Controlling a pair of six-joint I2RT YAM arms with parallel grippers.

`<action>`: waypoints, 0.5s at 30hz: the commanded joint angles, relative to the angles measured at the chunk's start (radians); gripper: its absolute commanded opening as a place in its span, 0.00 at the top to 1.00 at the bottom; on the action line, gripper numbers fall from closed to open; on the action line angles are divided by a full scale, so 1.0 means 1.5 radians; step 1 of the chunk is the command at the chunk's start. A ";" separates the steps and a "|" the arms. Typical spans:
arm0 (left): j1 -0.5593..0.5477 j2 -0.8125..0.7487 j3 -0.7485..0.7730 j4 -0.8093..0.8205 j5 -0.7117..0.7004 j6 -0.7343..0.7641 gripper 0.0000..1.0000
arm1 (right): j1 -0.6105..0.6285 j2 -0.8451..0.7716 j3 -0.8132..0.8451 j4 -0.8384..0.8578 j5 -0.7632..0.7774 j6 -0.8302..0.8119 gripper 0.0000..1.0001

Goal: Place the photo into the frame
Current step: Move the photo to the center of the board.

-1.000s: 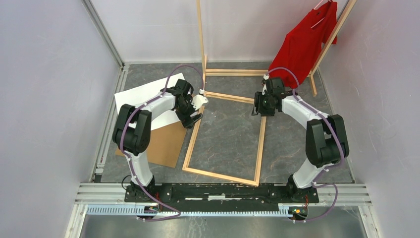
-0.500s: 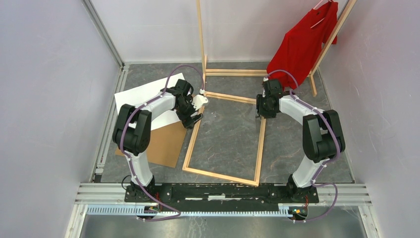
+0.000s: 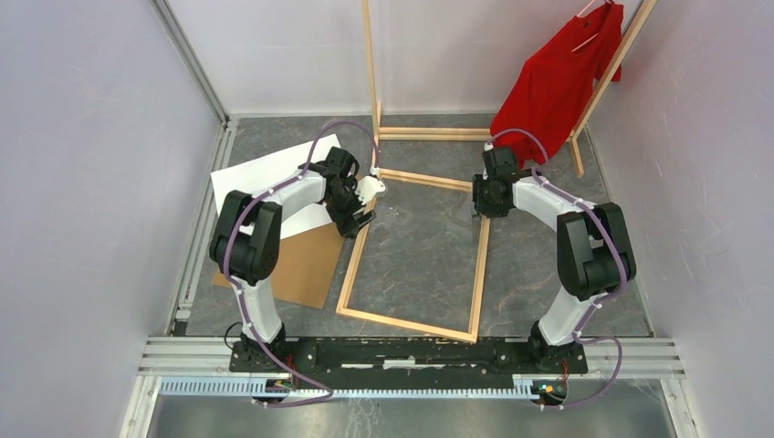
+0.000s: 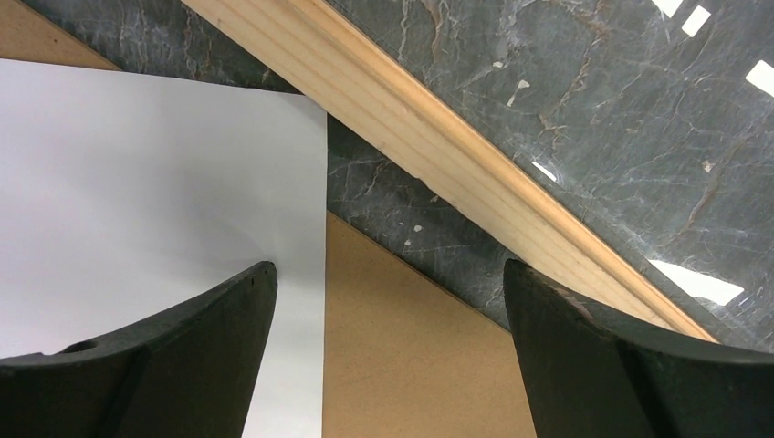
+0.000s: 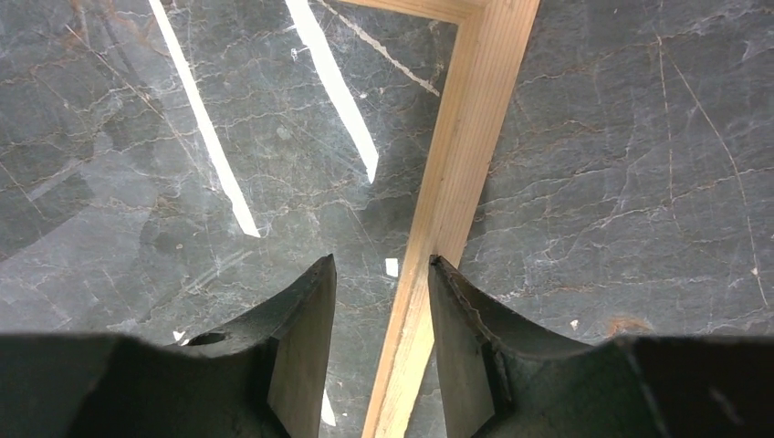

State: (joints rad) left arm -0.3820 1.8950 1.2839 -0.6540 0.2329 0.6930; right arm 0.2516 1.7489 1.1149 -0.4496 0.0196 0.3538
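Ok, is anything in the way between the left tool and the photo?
Nothing visible. The left tool hangs open directly over the photo, whose corner sticks out past the brown board beside the frame.

Bright, even light (glare streaks on the tabletop).

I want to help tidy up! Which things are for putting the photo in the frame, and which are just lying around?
For the job:
photo, white side up
wooden frame

Just lying about:
brown cardboard board
red shirt
clothes rack
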 commanded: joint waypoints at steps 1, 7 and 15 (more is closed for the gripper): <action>-0.012 0.009 0.007 0.023 0.028 -0.016 0.00 | 0.030 0.043 -0.032 0.031 -0.033 0.022 0.53; -0.012 0.005 0.001 0.025 0.024 -0.013 0.00 | 0.044 0.046 -0.029 0.040 -0.028 0.027 0.55; -0.012 0.000 -0.005 0.026 0.022 -0.012 0.00 | 0.046 0.034 -0.056 0.091 -0.085 0.049 0.62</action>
State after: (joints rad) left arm -0.3824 1.8977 1.2835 -0.6518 0.2207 0.6930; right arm 0.2825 1.7435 1.0966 -0.4156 0.0879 0.3557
